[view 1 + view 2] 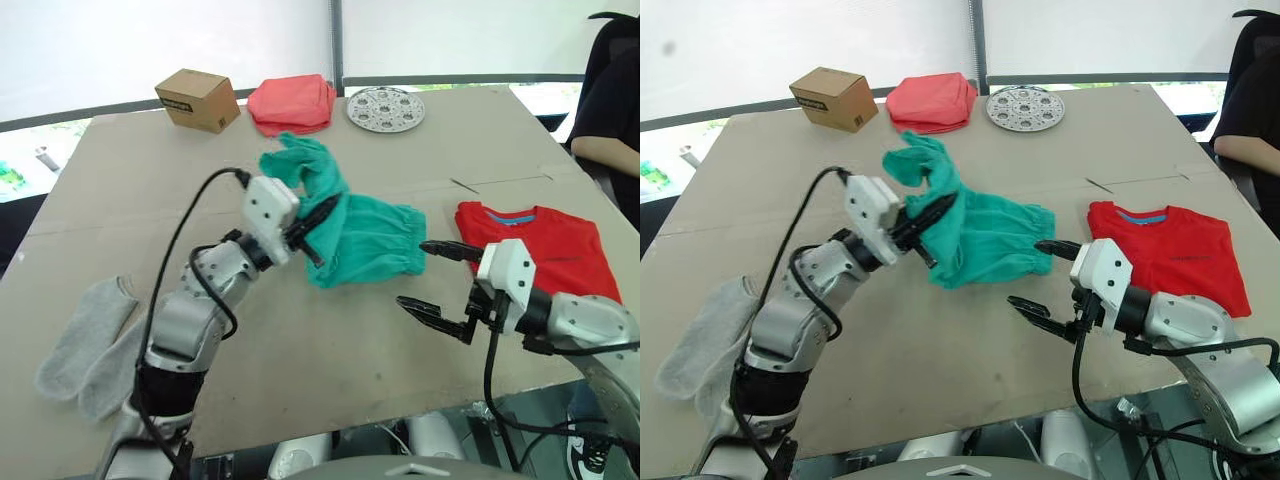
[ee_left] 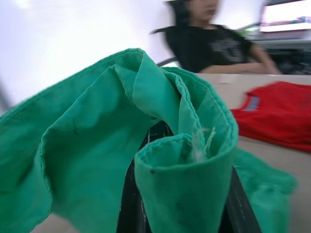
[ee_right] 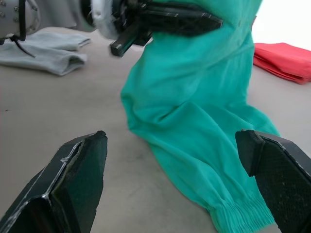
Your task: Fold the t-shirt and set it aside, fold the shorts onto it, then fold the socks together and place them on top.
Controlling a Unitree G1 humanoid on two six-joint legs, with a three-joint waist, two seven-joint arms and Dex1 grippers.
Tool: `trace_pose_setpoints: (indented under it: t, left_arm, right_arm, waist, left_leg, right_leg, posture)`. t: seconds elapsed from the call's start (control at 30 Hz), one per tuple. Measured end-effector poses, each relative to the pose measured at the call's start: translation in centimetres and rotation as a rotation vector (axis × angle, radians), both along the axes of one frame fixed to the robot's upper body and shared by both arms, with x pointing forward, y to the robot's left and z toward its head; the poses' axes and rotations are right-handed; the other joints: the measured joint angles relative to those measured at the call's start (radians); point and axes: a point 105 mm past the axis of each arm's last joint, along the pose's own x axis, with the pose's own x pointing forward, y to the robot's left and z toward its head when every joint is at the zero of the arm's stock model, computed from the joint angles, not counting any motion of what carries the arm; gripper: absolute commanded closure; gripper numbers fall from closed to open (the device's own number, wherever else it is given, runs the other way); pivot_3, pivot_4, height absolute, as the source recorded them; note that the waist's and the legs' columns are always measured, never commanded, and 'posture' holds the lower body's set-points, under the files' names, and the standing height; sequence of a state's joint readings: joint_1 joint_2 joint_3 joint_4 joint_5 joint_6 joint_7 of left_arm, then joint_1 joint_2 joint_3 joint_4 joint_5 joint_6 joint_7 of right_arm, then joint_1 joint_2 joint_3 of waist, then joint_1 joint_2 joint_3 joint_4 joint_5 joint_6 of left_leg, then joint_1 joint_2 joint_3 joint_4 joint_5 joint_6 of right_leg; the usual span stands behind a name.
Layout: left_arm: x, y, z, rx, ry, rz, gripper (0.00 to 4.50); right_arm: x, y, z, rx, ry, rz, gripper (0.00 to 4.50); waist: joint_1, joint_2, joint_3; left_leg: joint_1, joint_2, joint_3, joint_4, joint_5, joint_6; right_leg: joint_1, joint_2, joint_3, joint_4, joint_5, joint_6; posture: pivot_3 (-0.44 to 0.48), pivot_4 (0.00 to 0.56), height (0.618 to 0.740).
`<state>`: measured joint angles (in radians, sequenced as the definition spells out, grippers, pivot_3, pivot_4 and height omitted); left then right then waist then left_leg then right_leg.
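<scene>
My left gripper (image 1: 312, 228) is shut on the teal-green shorts (image 1: 355, 230), lifting one end off the table while the rest trails down to the tabletop. The cloth bunches over the fingers in the left wrist view, shorts (image 2: 146, 160). My right gripper (image 1: 432, 280) stands open just right of the shorts' gathered waist, its fingers (image 3: 77, 170) wide apart and holding nothing. The folded red t-shirt (image 1: 540, 245) lies at the right. The grey socks (image 1: 85, 345) lie side by side at the front left.
At the back of the table (image 1: 330, 340) stand a cardboard box (image 1: 197, 99), a folded salmon-pink cloth (image 1: 292, 104) and a patterned round plate (image 1: 385, 108). A person in black (image 1: 612, 100) sits at the far right edge.
</scene>
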<state>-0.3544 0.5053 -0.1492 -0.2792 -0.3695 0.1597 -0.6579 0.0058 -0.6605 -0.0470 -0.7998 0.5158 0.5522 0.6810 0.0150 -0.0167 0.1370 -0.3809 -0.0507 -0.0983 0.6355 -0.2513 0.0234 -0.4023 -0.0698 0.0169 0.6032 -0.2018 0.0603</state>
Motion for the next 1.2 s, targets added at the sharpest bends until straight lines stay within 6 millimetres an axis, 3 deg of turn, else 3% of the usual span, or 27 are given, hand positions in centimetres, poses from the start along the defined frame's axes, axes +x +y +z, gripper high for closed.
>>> trace_pose_setpoints:
  t: [0.27, 0.53, 0.57, 0.6, 0.67, 0.7, 0.8, 0.9, 1.0, 1.1, 1.2]
  left_arm:
    - [0.2, -4.8, -2.8, 0.123, 0.048, -0.279, 4.41]
    - [1.3, -8.4, -6.6, 0.294, 0.194, -0.341, 4.41]
    - [1.2, -8.7, -7.0, 0.307, 0.227, -0.35, 3.72]
    - [1.1, -8.8, -7.3, 0.314, 0.258, -0.357, 3.49]
    - [1.0, -8.6, -8.1, 0.328, 0.336, -0.364, 2.37]
    - [0.9, -8.5, -8.1, 0.322, 0.361, -0.364, 2.1]
    - [0.7, -6.4, -5.8, 0.116, 0.582, -0.414, 0.98]
    - [0.8, -2.5, -1.1, -0.142, 0.752, -0.474, 0.98]
    - [2.2, -2.2, 2.0, -0.307, 0.762, -0.469, 0.98]
    - [3.7, -3.6, 0.5, -0.323, 0.789, -0.396, 0.98]
    - [6.0, -5.6, -4.0, -0.258, 0.838, -0.218, 0.98]
  right_arm:
    - [-1.3, -3.4, 0.4, 0.002, 0.007, -0.227, 0.0]
    - [-2.7, -5.4, 0.4, -0.032, 0.024, -0.35, 0.0]
    - [-2.7, -5.5, 0.5, -0.032, 0.022, -0.357, 0.0]
    - [-2.7, -5.5, 0.5, -0.031, 0.019, -0.36, 0.0]
    - [-2.6, -5.6, 0.6, -0.035, 0.018, -0.366, 0.0]
    - [-2.6, -5.6, 0.6, -0.035, 0.016, -0.367, 0.0]
    - [-2.5, -5.2, 0.7, -0.015, 0.022, -0.365, 0.0]
    - [-2.2, -4.6, 0.8, 0.027, 0.029, -0.36, 0.0]
    - [-1.6, -3.4, 1.4, 0.075, 0.018, -0.33, 0.0]
    - [-1.1, -2.9, 1.6, 0.098, 0.016, -0.327, 0.0]
    - [-0.5, -2.6, 0.5, 0.156, 0.101, -0.361, 0.0]
  waist:
    - [0.001, -0.001, 0.001]
    - [-0.002, -0.002, 0.002]
    - [-0.002, -0.002, 0.002]
    - [-0.003, -0.002, 0.002]
    - [-0.003, -0.002, 0.002]
    - [-0.003, -0.002, 0.002]
    - [-0.011, -0.003, 0.005]
    - [-0.021, -0.002, 0.005]
    - [-0.008, -0.003, 0.005]
    - [0.007, -0.003, 0.005]
    - [0.007, -0.004, 0.006]
  left_leg:
    - [0.0, 0.0, -0.001, 0.001, 0.0, 0.0]
    - [0.0, 0.0, 0.0, 0.002, 0.0, 0.001]
    - [0.0, 0.0, 0.0, 0.002, 0.0, 0.001]
    - [0.001, 0.0, 0.0, 0.002, 0.0, 0.001]
    - [0.0, 0.0, -0.001, 0.002, 0.0, 0.001]
    - [0.0, 0.0, -0.001, 0.002, 0.0, 0.001]
    - [0.0, 0.001, -0.002, 0.002, 0.0, 0.001]
    - [0.001, 0.001, -0.003, 0.002, 0.0, 0.001]
    - [0.002, -0.001, -0.006, 0.005, 0.0, 0.001]
    - [0.001, -0.004, -0.008, 0.007, 0.0, 0.001]
    - [0.001, -0.004, -0.008, 0.007, 0.0, 0.001]
  right_leg:
    - [0.001, 0.0, -0.001, 0.0, 0.001, 0.007]
    - [0.001, 0.0, 0.0, 0.001, -0.001, 0.01]
    - [0.001, 0.0, 0.0, 0.001, -0.001, 0.01]
    - [0.001, 0.0, 0.0, 0.001, -0.001, 0.01]
    - [0.001, 0.0, -0.001, 0.001, -0.001, 0.011]
    - [0.001, 0.0, -0.001, 0.001, -0.001, 0.011]
    - [0.001, 0.001, -0.001, 0.002, -0.002, 0.011]
    - [0.001, 0.001, -0.003, 0.003, -0.003, 0.013]
    - [0.007, 0.0, -0.004, 0.002, -0.004, 0.014]
    - [0.007, -0.001, -0.004, 0.002, -0.003, 0.014]
    - [0.006, -0.001, -0.003, 0.003, -0.001, 0.01]
  posture:
    - [0.0, 0.15, 0.74]
    - [0.0, 0.15, 0.74]
    - [0.0, 0.15, 0.74]
    - [0.0, 0.15, 0.74]
    - [0.0, 0.15, 0.74]
    - [0.0, 0.15, 0.74]
    - [0.0, 0.15, 0.74]
    - [0.0, 0.15, 0.74]
    - [0.0, 0.15, 0.74]
    - [0.0, 0.15, 0.74]
    - [0.0, 0.15, 0.74]
